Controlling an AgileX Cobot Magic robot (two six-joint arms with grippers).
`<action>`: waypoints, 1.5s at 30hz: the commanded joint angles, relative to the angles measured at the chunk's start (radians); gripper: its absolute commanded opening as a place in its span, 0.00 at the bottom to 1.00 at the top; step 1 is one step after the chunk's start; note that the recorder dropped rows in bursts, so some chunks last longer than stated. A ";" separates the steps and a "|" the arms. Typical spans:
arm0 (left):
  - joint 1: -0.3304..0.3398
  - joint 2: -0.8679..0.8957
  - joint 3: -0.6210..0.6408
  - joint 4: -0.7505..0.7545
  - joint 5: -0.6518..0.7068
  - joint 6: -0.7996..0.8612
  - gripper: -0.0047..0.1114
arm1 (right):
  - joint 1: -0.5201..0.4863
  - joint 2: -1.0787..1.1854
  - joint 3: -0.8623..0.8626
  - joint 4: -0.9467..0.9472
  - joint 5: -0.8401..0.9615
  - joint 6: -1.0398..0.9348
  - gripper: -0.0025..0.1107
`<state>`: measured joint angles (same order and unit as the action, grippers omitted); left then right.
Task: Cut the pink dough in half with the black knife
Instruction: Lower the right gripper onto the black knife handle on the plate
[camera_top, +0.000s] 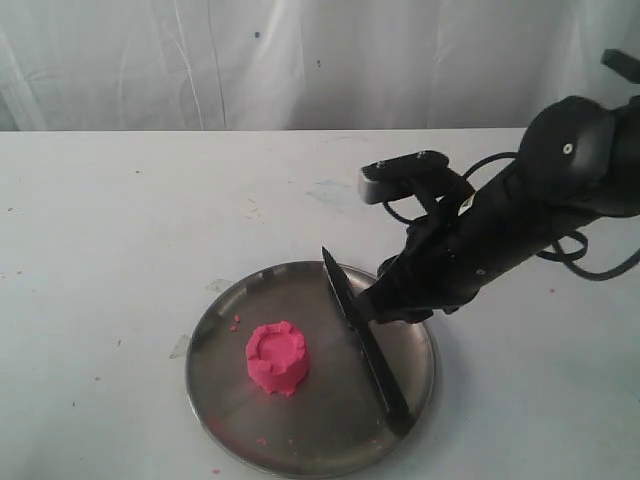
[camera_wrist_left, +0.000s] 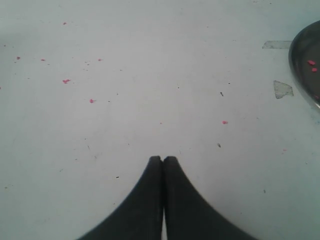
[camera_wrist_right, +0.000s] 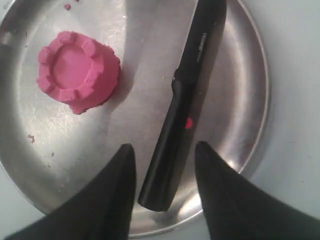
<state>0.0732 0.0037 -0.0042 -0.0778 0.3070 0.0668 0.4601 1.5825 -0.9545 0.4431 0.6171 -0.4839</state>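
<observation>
Fingers (camera_wrist_right: 120, 200) of my right hand (camera_wrist_right: 165, 146) are open above the knife (camera_wrist_right: 183, 97) on the plate (camera_wrist_right: 242, 75), holding nothing; I should close squarely before lifting toward the dough (camera_wrist_right: 77, 70).

A white table (camera_top: 120, 230) fills most of the frame, its surface lightly scuffed and speckled. Across the top hangs a wrinkled white curtain (camera_top: 300, 60), softly and evenly lit.

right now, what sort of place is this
Probably a robot lab test bench: a white table, a white curtain, and a metal plate staged with pink dough and a black knife.
</observation>
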 joint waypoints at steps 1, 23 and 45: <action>0.004 -0.004 0.004 -0.003 -0.001 0.001 0.04 | 0.040 0.059 -0.004 -0.004 -0.051 -0.012 0.42; 0.004 -0.004 0.004 -0.003 -0.001 0.001 0.04 | 0.052 0.296 -0.062 -0.052 -0.082 -0.010 0.38; 0.004 -0.004 0.004 -0.003 -0.001 0.001 0.04 | 0.052 0.209 -0.141 -0.123 0.270 0.017 0.05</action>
<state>0.0732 0.0037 -0.0042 -0.0778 0.3070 0.0668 0.5094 1.8282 -1.0863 0.3309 0.7640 -0.4711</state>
